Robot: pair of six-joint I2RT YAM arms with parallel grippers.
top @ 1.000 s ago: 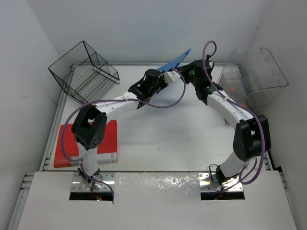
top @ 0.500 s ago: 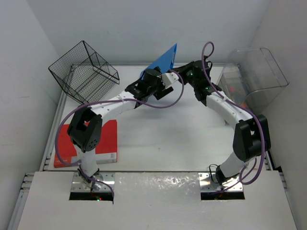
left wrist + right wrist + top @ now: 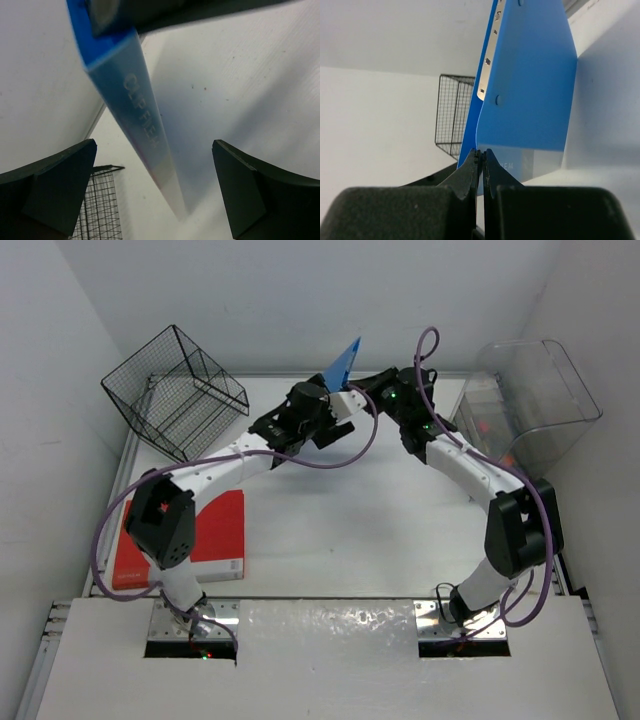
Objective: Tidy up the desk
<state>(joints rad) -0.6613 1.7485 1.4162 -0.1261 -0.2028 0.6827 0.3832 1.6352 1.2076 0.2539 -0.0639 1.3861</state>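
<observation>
My left claw (image 3: 154,147) gaped wide, empty — right claw (image 3: 480,152) pinched the blue folder (image 3: 530,90), 12 o'clock on the desk (image 3: 400,530).

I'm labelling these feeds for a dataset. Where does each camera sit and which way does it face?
Top external: above and behind the robot, looking down on the desk; the left arm and right arm show whole.
Left wrist: on the left arm, looking out past the open left end effector at the blue folder.
Right wrist: on the right arm, looking along the right end effector, shut on the blue folder's edge.
Shared: both wrist views catch the blue folder and the wire basket.
</observation>
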